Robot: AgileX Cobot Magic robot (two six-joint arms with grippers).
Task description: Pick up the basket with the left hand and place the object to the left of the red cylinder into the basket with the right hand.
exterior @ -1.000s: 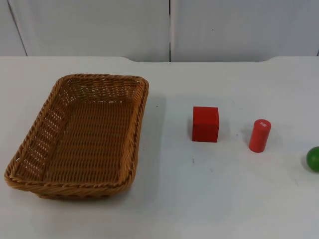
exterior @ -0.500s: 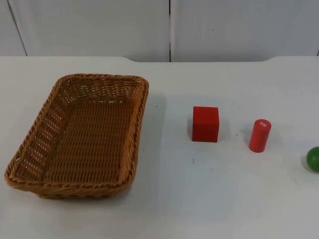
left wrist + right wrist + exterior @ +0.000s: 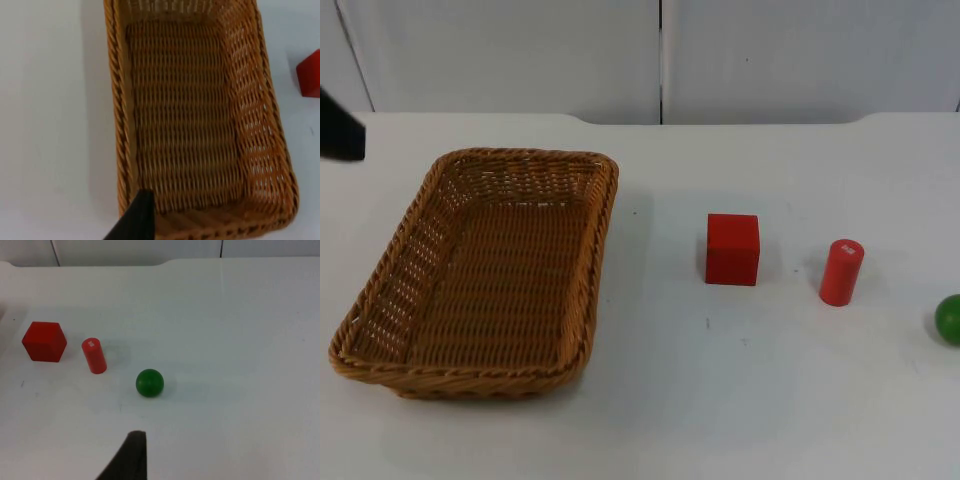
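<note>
The wicker basket (image 3: 480, 275) lay empty on the white bench (image 3: 740, 420) in the left half of the top view, its long sides running away from the camera. It looked light and fairly stiff, with a rough woven rim that should give good grip; the rim of a short end or of the left long side seemed the natural hold, pinched over the braid. The red cube (image 3: 732, 249) sat at centre right, well apart from the basket and near the upright red cylinder (image 3: 841, 272) to its right; being the object left of the cylinder, it was the piece to move. It looked rigid, light and flat-faced, best taken across two opposite sides. A green ball (image 3: 949, 319) lay at the right edge. The left pincer (image 3: 134, 220) hung over the basket's near end, the right pincer (image 3: 127, 457) above the bench short of the ball; whether either was open could not be told. Against the earlier frames, a dark part of the left arm (image 3: 338, 128) had entered at the upper left edge; nothing else had shifted.
</note>
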